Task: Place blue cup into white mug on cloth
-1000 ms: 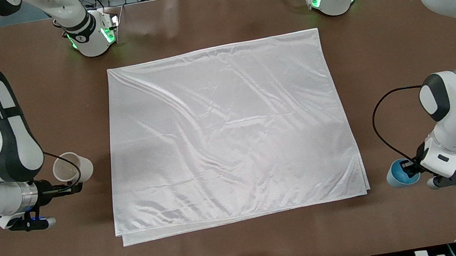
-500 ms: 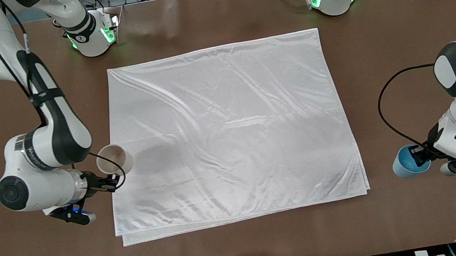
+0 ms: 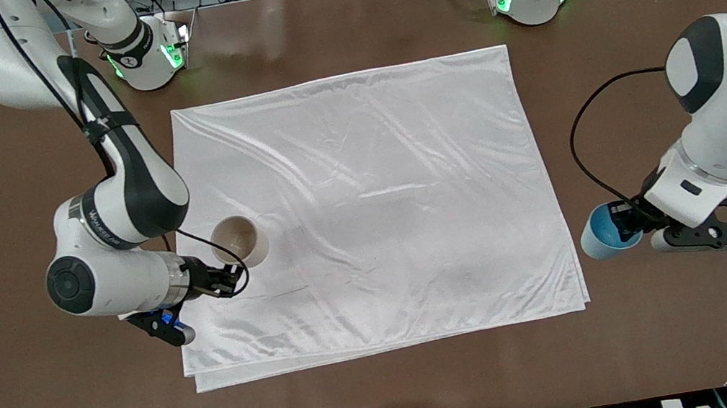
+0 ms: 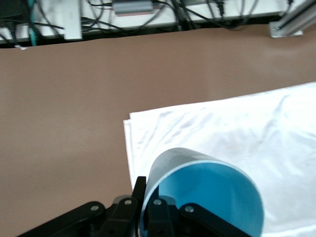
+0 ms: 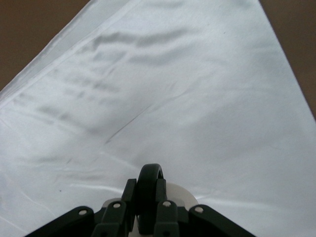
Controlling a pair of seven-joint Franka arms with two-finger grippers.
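My left hand [image 3: 630, 229] was clamped on the rim of the small, handleless light-blue tapered cup [image 3: 601, 241], one finger inside the wall and one outside. I held it in the air over the bare brown tabletop [image 3: 394, 396], just off the edge of the large, shiny white satin cloth [image 3: 373, 217] at the left arm's end of the table. The cup's long axis was tipped slightly off vertical, its open mouth facing up and its blue inside showing plainly in my left wrist view [image 4: 207, 197].

My right hand [image 3: 224, 279] was closed on the black loop handle [image 5: 149, 185] of the cream-white ceramic mug [image 3: 239, 241]. I carried the mug over the cloth's edge at the right arm's end; it stood roughly upright, mouth up, with the handle pointing back into my grip. Whether its base touched the cloth I could not tell.

The relation that mattered was this: the mug lay well apart from the cup, across nearly the whole width of the cloth, toward the right arm's end. By my reckoning the mug needed setting down upright on the cloth first, and the cup would then have to travel over the cloth and descend base-first into that upturned mouth.
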